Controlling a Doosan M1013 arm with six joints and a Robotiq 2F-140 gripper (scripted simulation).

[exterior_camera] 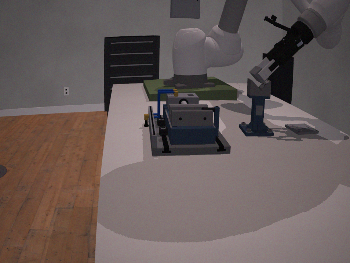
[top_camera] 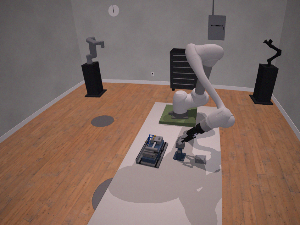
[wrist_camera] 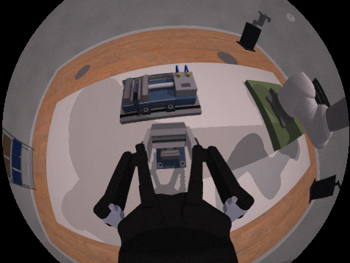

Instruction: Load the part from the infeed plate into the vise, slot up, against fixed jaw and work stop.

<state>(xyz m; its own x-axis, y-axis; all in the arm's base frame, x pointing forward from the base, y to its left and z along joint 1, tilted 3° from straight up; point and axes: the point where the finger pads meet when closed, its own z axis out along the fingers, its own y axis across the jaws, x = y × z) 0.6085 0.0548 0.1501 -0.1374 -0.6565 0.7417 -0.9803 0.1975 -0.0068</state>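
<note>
Holding the block firmly between its fingers, the gripper hangs tilted just above the V-shaped stand. The fingers are about half closed and clamp the block by its sides. The block is tilted too, and it is just clear of the notch of the stand, or perhaps only barely touching its right edge; I cannot tell which. The infeed plate lies bare to the right of the stand, and the vise is to the left of the stand, well apart, with its jaws open.

I think the main risk is the tilt. If the block is not turned level before it goes down between the jaws, one corner may land first and the block may sit crooked on the low bars. Its lower corner could also knock the stand while travelling towards the vise, and shift in the grip. Which face has the slot is not visible.
</note>
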